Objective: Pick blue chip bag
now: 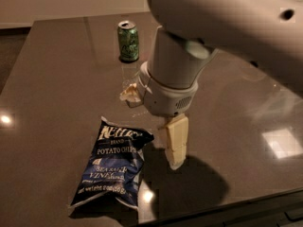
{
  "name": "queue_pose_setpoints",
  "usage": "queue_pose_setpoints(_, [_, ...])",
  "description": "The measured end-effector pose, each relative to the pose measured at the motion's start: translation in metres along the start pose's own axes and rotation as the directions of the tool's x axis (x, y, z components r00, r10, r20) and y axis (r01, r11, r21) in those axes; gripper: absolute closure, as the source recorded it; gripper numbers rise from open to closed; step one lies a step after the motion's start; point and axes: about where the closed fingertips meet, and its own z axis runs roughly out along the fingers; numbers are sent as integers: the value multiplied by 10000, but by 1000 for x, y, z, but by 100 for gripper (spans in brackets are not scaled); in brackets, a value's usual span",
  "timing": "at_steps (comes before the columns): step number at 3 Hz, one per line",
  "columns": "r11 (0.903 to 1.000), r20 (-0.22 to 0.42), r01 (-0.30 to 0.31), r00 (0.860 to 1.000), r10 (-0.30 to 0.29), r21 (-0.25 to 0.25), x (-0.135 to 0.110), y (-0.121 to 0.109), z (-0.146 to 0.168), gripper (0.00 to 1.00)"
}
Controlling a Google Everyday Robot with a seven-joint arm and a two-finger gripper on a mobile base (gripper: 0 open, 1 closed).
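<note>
A dark brown table (57, 79) fills the room, with a green can (128, 41) at the far side. The blue chip bag (113, 167) lies flat at the near left, close to the near edge. Its long side runs near to far, and its top points far and a bit right. The gripper (149, 131) hangs just right of the bag's top, fingers (175, 143) spread wide and holding nothing. The bag looks crinkly and slippery, so a finger might push it toward the edge or pinch only a corner.
</note>
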Motion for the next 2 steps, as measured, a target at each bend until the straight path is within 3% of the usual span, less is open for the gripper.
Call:
queue_pose_setpoints(1, [9979,-166,475,9987,-483,-435,-11,-1,23,0])
queue_pose_setpoints(2, [9958,-390,585,9974,-613,-698,-18,-3,39,0])
